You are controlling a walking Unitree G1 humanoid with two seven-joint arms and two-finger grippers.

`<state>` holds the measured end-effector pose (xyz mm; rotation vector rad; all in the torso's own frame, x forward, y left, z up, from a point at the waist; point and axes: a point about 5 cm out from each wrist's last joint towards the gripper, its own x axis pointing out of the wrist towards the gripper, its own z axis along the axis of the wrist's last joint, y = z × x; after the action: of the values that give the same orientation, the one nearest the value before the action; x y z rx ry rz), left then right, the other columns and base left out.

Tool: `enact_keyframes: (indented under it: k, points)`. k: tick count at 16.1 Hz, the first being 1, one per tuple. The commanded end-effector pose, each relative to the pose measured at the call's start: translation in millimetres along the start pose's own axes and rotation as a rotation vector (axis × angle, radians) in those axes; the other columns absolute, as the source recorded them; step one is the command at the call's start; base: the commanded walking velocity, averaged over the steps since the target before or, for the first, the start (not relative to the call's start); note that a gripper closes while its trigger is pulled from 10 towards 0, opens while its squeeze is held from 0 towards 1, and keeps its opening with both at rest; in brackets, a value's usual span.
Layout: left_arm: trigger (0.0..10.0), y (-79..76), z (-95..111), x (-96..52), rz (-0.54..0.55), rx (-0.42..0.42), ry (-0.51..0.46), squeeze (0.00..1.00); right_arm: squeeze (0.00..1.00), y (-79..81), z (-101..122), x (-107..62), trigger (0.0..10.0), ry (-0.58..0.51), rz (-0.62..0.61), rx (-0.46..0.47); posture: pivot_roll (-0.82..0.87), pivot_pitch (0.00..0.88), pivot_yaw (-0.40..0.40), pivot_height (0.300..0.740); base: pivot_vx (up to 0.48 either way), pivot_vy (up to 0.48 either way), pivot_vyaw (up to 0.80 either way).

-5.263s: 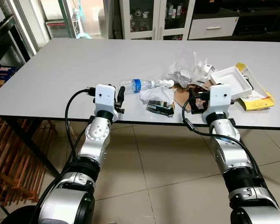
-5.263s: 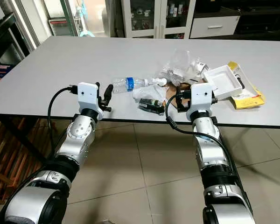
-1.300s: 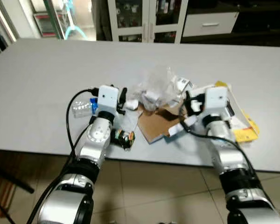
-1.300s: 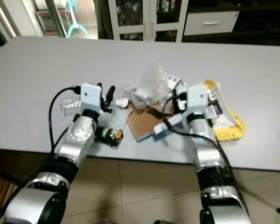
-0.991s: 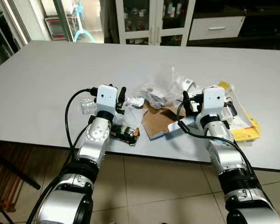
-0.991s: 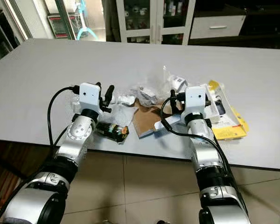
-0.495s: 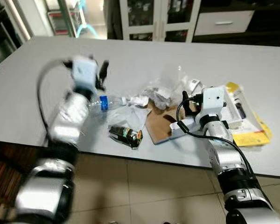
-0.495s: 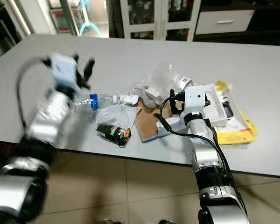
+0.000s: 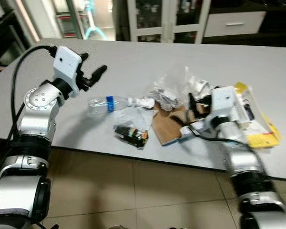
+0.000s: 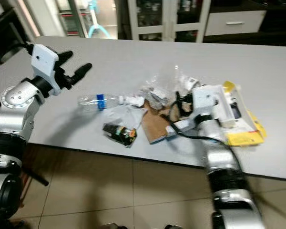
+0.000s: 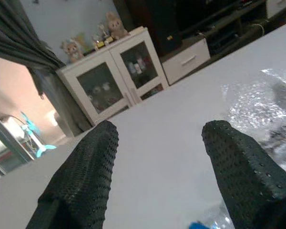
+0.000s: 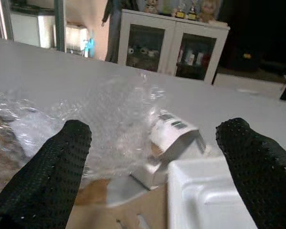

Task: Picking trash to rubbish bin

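Several trash items (image 9: 167, 93) heaped, seemingly against right fingers (image 12: 62, 162).

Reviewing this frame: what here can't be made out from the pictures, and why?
- Rubbish bin: no view settles where it stands.
- Dark wrapper: print too small and blurred in the eye views.
- Brown cardboard: far edge hidden under the clear plastic wrap.
- White tray: cut off by the right wrist view's edge; partly behind the right end effector in the eye views.
- Plastic bottle: contents unclear; left end effector hovers open beside it.
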<state>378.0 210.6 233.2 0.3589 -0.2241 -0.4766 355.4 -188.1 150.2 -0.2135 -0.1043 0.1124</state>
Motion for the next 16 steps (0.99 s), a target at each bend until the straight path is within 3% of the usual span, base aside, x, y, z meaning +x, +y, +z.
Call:
enact_keyframes:
  k: [1, 2, 5, 6, 8, 9, 13, 16]
  points:
    - [10.0, -6.8, -3, 0.2, -0.029, -0.013, 0.003, 1.00, 0.00, -9.9, 9, 2.4, 10.0, -0.016, 0.015, -0.016, -0.05, 0.029, 0.061, 0.740, 0.000, 0.000, 0.00]
    - [10.0, -13.2, -6, 0.1, -0.061, -0.011, 0.002, 0.00, 0.00, -21.4, 14, 2.7, 10.0, -0.020, 0.032, 0.011, -0.06, 0.027, 0.059, 0.740, 0.000, 0.000, 0.00]
    - [10.0, -21.3, -11, 0.2, -0.099, -0.028, 0.018, 0.00, 0.00, -29.6, 27, 1.2, 10.0, -0.048, 0.183, 0.007, -0.07, 0.021, 0.060, 0.740, 0.000, 0.000, 0.00]
    - [10.0, -24.0, -12, 1.1, -0.106, -0.031, 0.019, 0.00, 0.00, -34.1, 31, 1.3, 10.0, -0.048, 0.211, -0.035, -0.07, 0.017, 0.060, 0.740, 0.000, 0.000, 0.00]
    - [10.0, -29.0, -14, 1.5, -0.122, -0.054, 0.018, 0.00, 0.00, -36.9, 32, 1.7, 10.0, -0.041, 0.230, -0.017, -0.07, 0.015, 0.060, 0.740, 0.000, 0.000, 0.00]
    - [10.0, -34.0, -16, 0.8, -0.153, -0.069, 0.022, 0.00, 0.00, -32.0, 35, -1.3, 10.0, -0.052, 0.312, 0.031, -0.07, 0.014, 0.059, 0.740, 0.000, 0.000, 0.00]
    - [10.0, -44.9, -21, -1.6, -0.276, -0.100, 0.039, 0.00, 0.00, -13.2, 40, -21.8, 10.0, -0.077, 0.637, 0.083, -0.07, 0.023, 0.058, 0.740, 0.000, 0.000, 0.00]
    - [10.0, -50.5, -22, -2.6, -0.350, -0.142, 0.039, 0.00, 0.00, 0.8, 39, -34.8, 10.0, -0.069, 0.783, 0.080, -0.07, 0.026, 0.055, 0.740, 0.000, 0.000, 0.00]
